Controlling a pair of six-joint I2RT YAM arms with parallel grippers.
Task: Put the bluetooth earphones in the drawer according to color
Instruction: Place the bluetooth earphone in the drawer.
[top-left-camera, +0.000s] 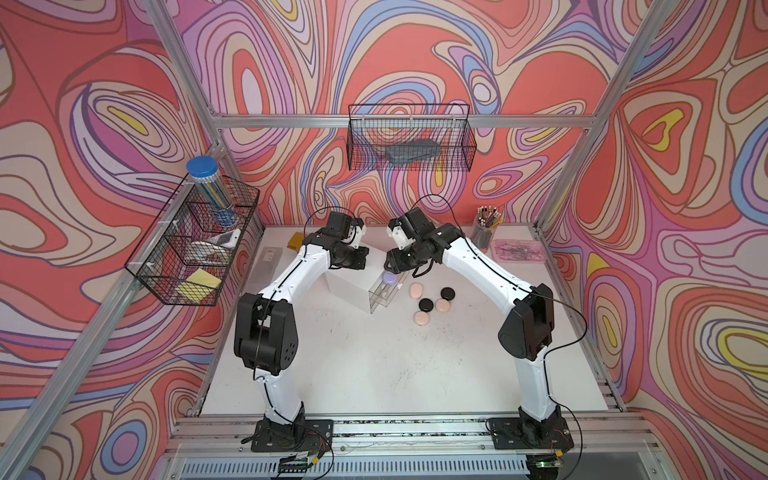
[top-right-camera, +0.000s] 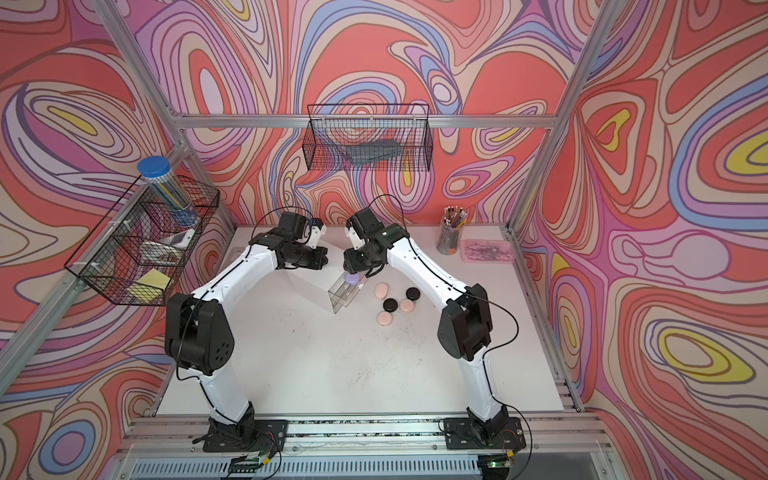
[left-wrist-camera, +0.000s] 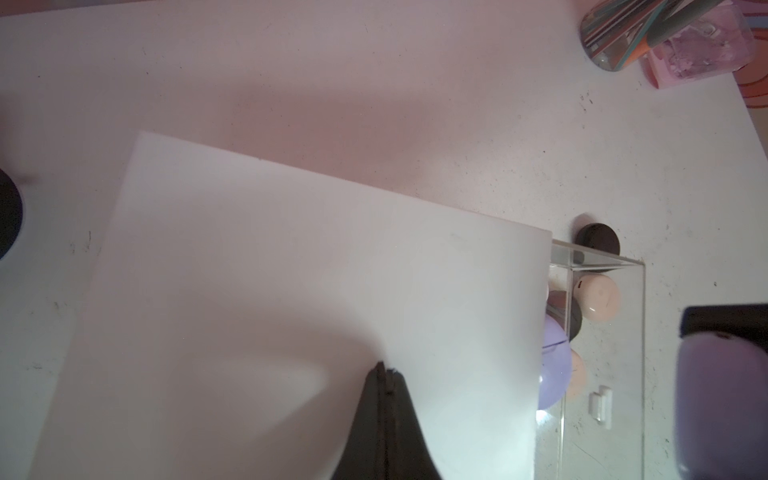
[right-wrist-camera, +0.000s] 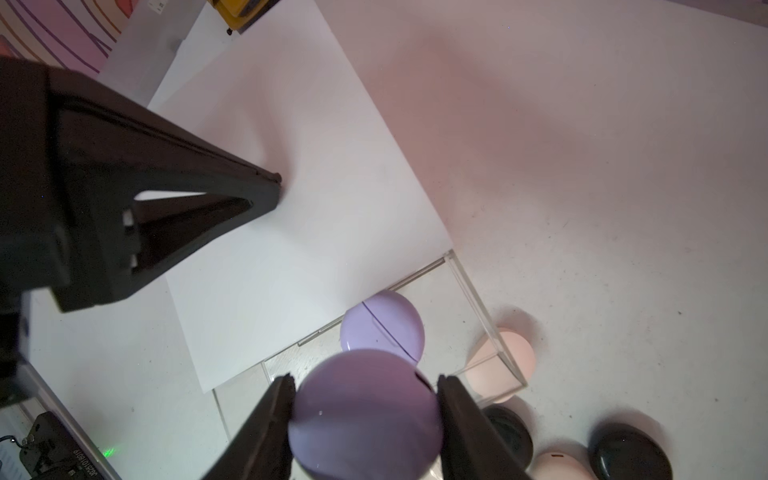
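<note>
Right gripper (right-wrist-camera: 365, 380): jaws partly apart, clamped on the two sides of the held case (right-wrist-camera: 365, 419). In a top view the right gripper (top-left-camera: 393, 266) points down over the drawer's inner end.
Held case: lavender, round and smooth, lifted clear of the drawer. In the right wrist view it overlaps the second case (right-wrist-camera: 382, 324).
Left gripper (left-wrist-camera: 384, 370): jaws pressed together with nothing between them. The tips are at the cabinet's white top. I cannot tell whether they touch it or hang just above.
Cabinet (right-wrist-camera: 299, 232): a white cube at the far middle of the table (top-left-camera: 374, 374), under both grippers.
Drawer (right-wrist-camera: 469, 291): clear plastic, pulled out of the cabinet toward the right arm's side.
Second case: lavender, lying in the drawer at its inner end, close to the cabinet's edge.
Pink cases: three lie loose on the table just beside the drawer. One (top-left-camera: 415, 289) is nearest the drawer, one (top-left-camera: 441, 306) is further out, and one (top-left-camera: 421, 318) is nearest the arm bases.
Black cases: two lie among the pink ones. One (top-left-camera: 447, 294) is on the outer side. The other (top-left-camera: 425, 305) is in the middle, just beside a pink case.
Pencil cup (top-left-camera: 484, 232): stands upright at the far right corner of the table.
Pink tray (top-left-camera: 519, 251): lies flat, just beside the cup.
Frosted box (top-left-camera: 270, 262): lies flat at the table's left edge, well apart from the cases.
</note>
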